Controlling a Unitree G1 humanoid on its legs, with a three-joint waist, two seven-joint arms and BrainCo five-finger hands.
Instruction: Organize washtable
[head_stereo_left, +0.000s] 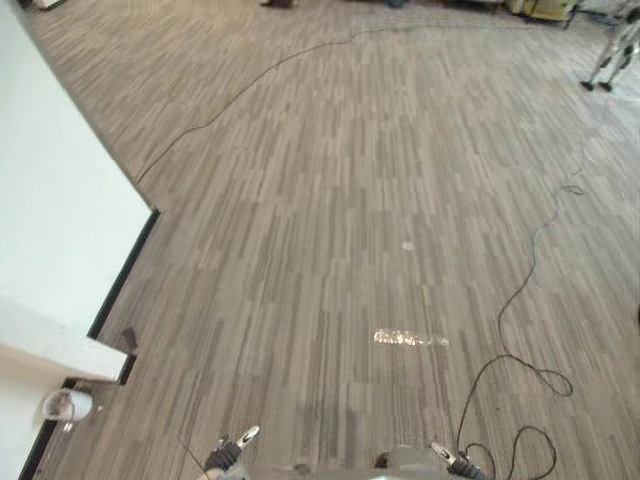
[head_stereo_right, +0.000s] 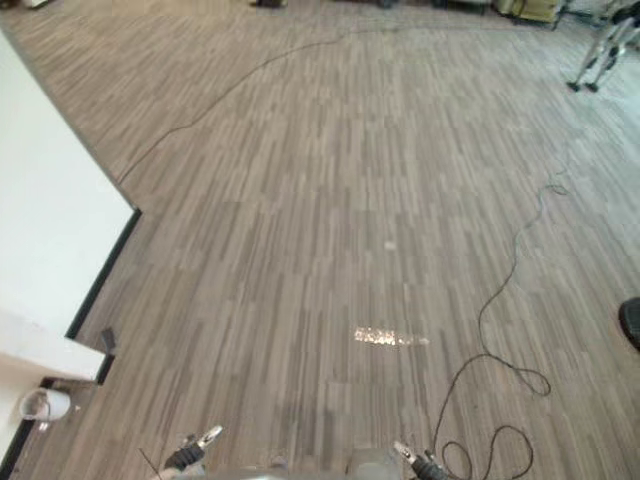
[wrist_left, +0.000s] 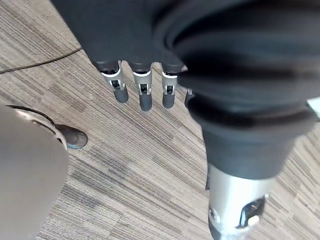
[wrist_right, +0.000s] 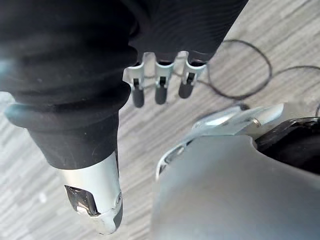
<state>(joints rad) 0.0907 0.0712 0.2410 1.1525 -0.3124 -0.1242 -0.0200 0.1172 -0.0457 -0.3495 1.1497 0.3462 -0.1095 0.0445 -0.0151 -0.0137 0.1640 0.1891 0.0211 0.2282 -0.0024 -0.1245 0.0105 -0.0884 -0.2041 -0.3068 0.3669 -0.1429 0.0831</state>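
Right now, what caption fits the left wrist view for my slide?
Left hand hangs open, holding nothing, above the striped grey floor.

a floor (head_stereo_left: 330, 200) of grey-brown striped planks is stretching from the bottom edge to the top; a thin dark cord (head_stereo_left: 240, 95) is trailing from top centre toward the left, a clear round container (head_stereo_left: 66, 405) is sitting at lower left beside a white wall's dark skirting (head_stereo_left: 125, 275), and a small pale speck (head_stereo_left: 407, 245) is lying mid-frame

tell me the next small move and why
Probably turn toward its left: the head camera faces grey striped carpet floor, while the white ledge and a small clear round cup sit at the lower-left edge. The left hand and right hand hang open, holding nothing.
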